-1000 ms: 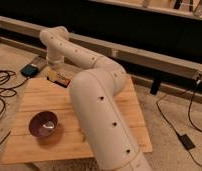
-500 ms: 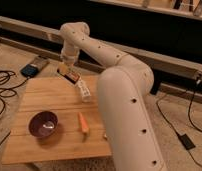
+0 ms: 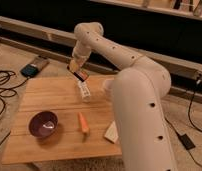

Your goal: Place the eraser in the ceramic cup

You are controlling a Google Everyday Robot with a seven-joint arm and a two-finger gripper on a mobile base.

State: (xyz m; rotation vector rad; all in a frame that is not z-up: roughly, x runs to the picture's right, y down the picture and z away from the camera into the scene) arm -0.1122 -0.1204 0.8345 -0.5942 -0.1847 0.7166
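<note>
Claw [image 3: 77, 71]: closed on the eraser [image 3: 80, 75], hanging from the wrist of the white arm [image 3: 139, 100] above the far edge of the surface [image 3: 49, 95]. Eraser: dark block with a reddish-orange strip, tilted, held clear of the wood and not in the ceramic cup [image 3: 106, 86].

Just below and nearer the camera: clear bottle [image 3: 84, 91], lying on its side on the surface. To the right of the bottle: ceramic cup, white, upright on the surface, partly hidden by the bulk of the arm. Apart from the claw; beside it, not under it.

Farther out, toward the near edge: orange piece [image 3: 83, 123], elongated, lying flat near the middle. Left of it: dark purple bowl [image 3: 43, 124], upright. Right of it: pale beige block [image 3: 112, 132], close against the arm.

Beyond the surface, on the floor [image 3: 14, 55] at left: black cables [image 3: 4, 82] and a flat dark device [image 3: 33, 67].
</note>
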